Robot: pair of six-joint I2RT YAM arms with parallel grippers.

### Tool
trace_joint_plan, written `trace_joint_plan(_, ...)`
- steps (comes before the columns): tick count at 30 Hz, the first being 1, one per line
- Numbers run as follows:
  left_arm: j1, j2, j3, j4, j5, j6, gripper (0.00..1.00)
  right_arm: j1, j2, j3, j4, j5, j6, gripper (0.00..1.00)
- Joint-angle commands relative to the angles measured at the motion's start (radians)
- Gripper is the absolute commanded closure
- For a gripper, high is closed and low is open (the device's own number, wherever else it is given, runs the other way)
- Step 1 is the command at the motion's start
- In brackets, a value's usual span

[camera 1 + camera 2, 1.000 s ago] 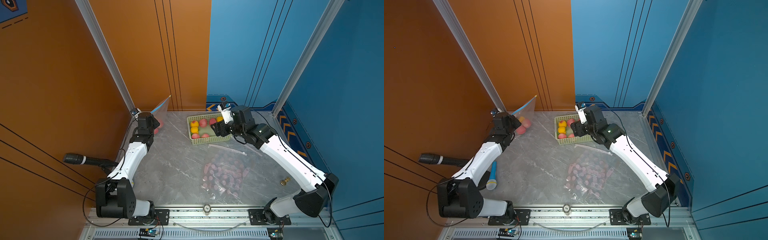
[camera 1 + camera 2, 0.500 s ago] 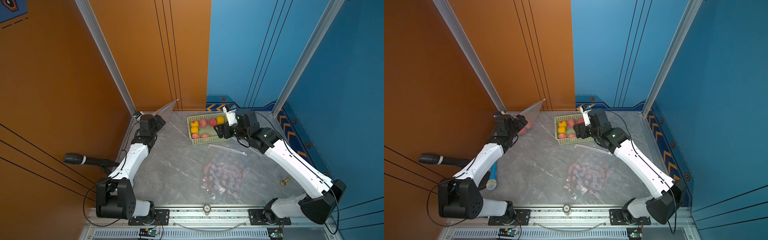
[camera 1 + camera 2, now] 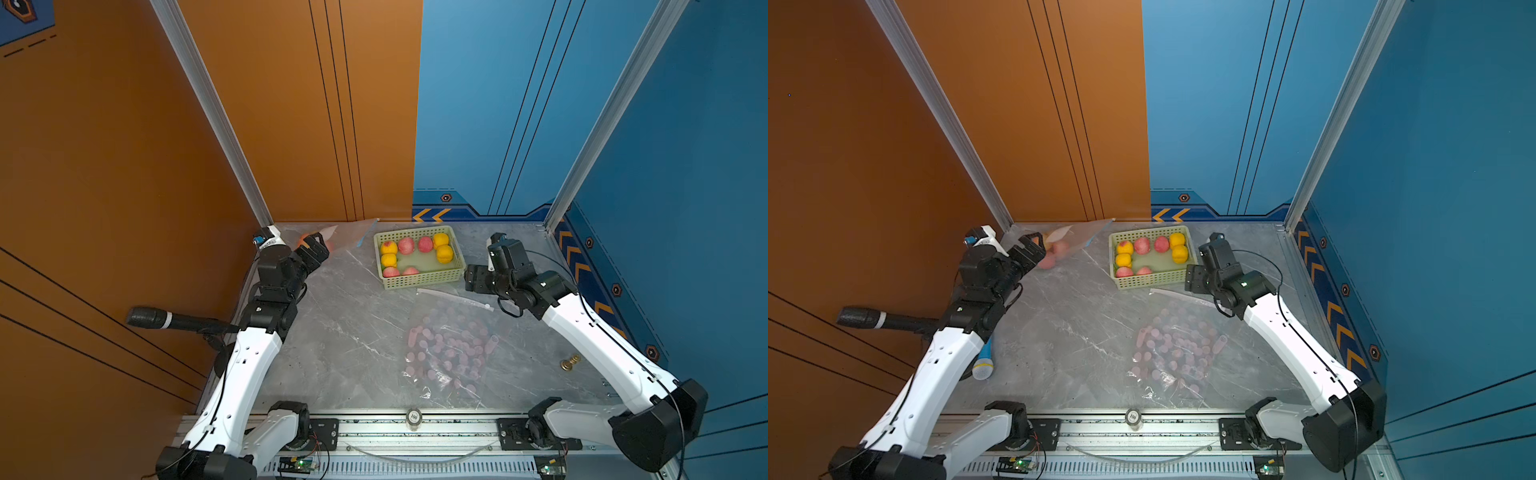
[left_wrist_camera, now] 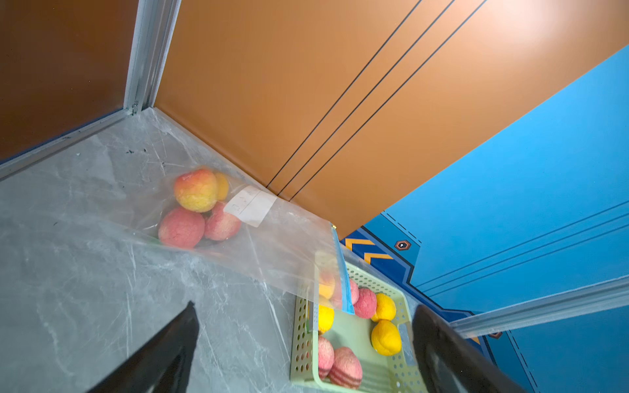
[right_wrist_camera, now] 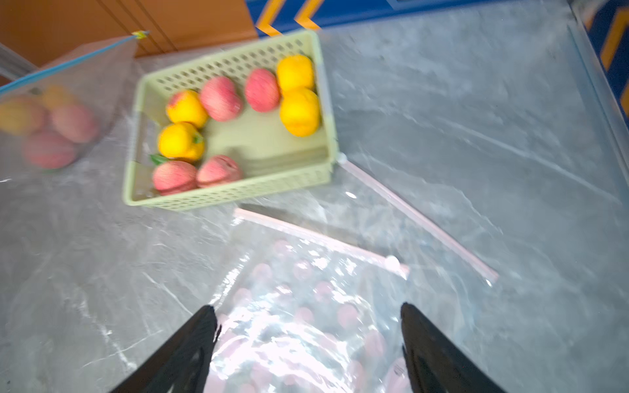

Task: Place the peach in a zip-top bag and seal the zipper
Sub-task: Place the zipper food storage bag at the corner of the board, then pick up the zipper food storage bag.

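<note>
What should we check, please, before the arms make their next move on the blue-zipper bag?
1. Peaches inside the blue-zipper bag: ok, several lie at its closed end.
2. Blue zipper sealed along its length: cannot tell; the strip looks straight, but the seam is too fine to judge.
3. Left gripper clear of the bag: ok, jaws open, nothing between them.
4. Right gripper free: ok, open above the pink-dotted bag, holding nothing.
5. Zipper end apart from the basket: cannot tell; they sit close, and contact is unclear.
</note>
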State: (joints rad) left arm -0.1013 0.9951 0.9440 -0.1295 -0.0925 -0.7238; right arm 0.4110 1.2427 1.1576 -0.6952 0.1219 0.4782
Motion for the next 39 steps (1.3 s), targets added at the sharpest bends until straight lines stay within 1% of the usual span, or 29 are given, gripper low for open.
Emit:
trace_joint_plan(1,-0.016,-0.04,-0.048,-0.117,0.013,0.01,0.02,-0.094,-0.053,-0.119,-0.026,-0.115,0.091,0.18)
trace_joint_plan(4,-0.031,-0.079,-0.081,-0.13,0.013,0.008,0.02,-0.188,-0.077,-0.223,0.006,-0.219,0.11,0.25)
trace_joint_plan(7,-0.051,-0.103,-0.108,-0.135,0.028,0.004,0.02,-0.222,-0.087,-0.298,0.034,-0.26,0.121,0.28)
trace_joint_plan(15,-0.148,-0.088,-0.156,-0.118,0.011,-0.005,0.03,-0.245,-0.02,-0.397,0.105,-0.303,0.131,0.42)
trace_joint_plan(22,-0.182,-0.046,-0.159,-0.089,0.022,-0.018,0.02,-0.246,0.039,-0.477,0.209,-0.326,0.155,0.44)
trace_joint_plan(29,-0.191,-0.017,-0.159,-0.072,0.027,-0.029,0.02,-0.247,0.131,-0.495,0.371,-0.423,0.165,0.49)
trace_joint_plan(32,-0.193,-0.01,-0.16,-0.071,0.028,-0.031,0.02,-0.243,0.161,-0.483,0.42,-0.458,0.165,0.57)
trace_joint_plan(33,-0.194,-0.008,-0.159,-0.071,0.028,-0.031,0.02,-0.242,0.17,-0.48,0.426,-0.461,0.163,0.61)
trace_joint_plan(36,-0.194,-0.002,-0.159,-0.068,0.03,-0.035,0.02,-0.241,0.174,-0.465,0.425,-0.469,0.147,0.82)
trace_joint_plan(39,-0.197,0.007,-0.147,-0.069,0.04,-0.042,0.02,-0.236,0.131,-0.455,0.414,-0.475,0.119,0.92)
